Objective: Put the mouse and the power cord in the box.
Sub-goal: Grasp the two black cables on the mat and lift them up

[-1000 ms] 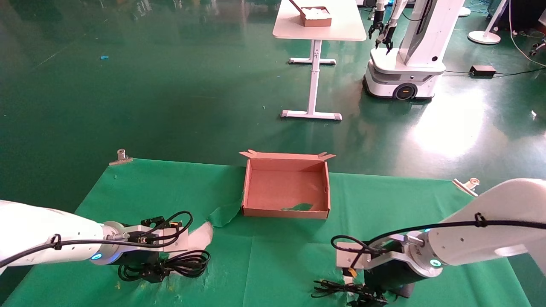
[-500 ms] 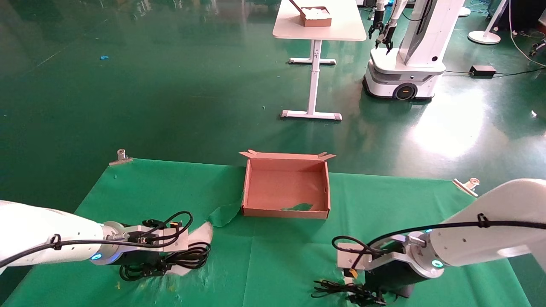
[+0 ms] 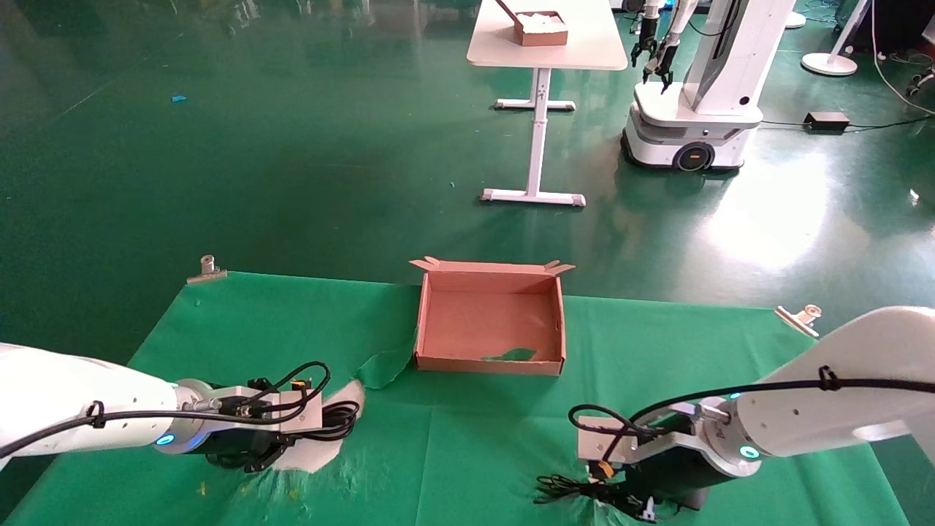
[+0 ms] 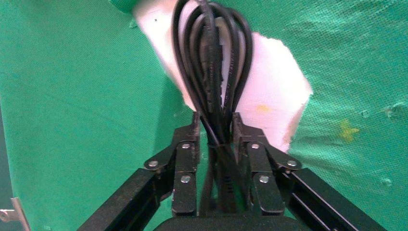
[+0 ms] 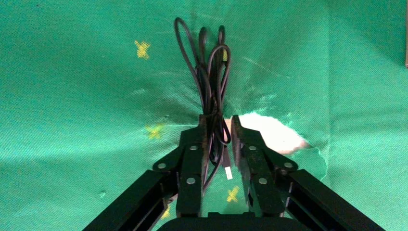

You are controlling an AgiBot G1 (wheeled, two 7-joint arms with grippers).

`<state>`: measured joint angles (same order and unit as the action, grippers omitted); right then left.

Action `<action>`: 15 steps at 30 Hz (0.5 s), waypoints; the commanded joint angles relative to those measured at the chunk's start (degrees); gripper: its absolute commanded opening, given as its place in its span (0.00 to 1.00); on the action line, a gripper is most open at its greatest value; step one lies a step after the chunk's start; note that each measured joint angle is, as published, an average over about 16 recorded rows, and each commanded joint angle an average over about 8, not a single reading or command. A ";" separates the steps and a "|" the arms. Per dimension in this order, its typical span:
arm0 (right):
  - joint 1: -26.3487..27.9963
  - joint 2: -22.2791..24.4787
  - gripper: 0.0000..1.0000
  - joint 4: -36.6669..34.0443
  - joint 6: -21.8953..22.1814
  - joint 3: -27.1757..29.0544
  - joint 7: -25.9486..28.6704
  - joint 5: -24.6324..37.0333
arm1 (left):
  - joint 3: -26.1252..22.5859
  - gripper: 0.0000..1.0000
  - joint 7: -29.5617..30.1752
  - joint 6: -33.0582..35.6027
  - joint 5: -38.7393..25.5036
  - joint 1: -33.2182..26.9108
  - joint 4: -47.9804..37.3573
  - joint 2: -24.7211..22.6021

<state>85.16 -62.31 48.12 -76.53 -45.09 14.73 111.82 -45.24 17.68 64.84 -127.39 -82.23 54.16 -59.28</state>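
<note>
My left gripper (image 3: 281,442) (image 4: 215,122) is at the near left of the table. It is shut on the power cord (image 3: 340,416) (image 4: 211,48), a thick black bundle held over a torn white patch (image 4: 269,86). My right gripper (image 3: 628,500) (image 5: 218,122) is at the near right, its fingers closed in on the mouse's thin looped black cable (image 3: 562,486) (image 5: 211,72), and the cloth puckers around it. The mouse body is hidden. The brown box (image 3: 489,363) stands empty at the middle back, apart from both grippers.
Green cloth (image 3: 453,438) covers the table, torn and folded up (image 3: 383,365) by the box's left corner. Metal clips (image 3: 208,267) (image 3: 800,318) hold the far corners. Beyond the table are a white table (image 3: 544,51) and another robot (image 3: 694,109).
The left gripper has closed on the power cord, baring more of the white patch. The right gripper has closed in on the thin cable, bunching the cloth.
</note>
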 commanded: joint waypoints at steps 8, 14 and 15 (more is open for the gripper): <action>-0.02 0.03 0.00 0.03 -0.03 0.02 0.01 -0.05 | 0.01 0.00 0.00 0.00 -0.02 0.00 0.02 0.00; 0.73 0.53 0.00 0.19 0.11 0.85 0.32 -0.92 | 0.36 0.00 -0.92 0.76 0.76 -0.85 0.84 0.88; 1.03 0.76 0.00 0.27 0.12 1.22 0.47 -1.35 | 0.42 0.00 -1.47 1.18 0.96 -1.29 1.39 1.29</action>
<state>86.60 -61.31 48.47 -76.43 -43.50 15.32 110.09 -44.42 16.25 66.84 -125.64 -84.34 56.49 -57.70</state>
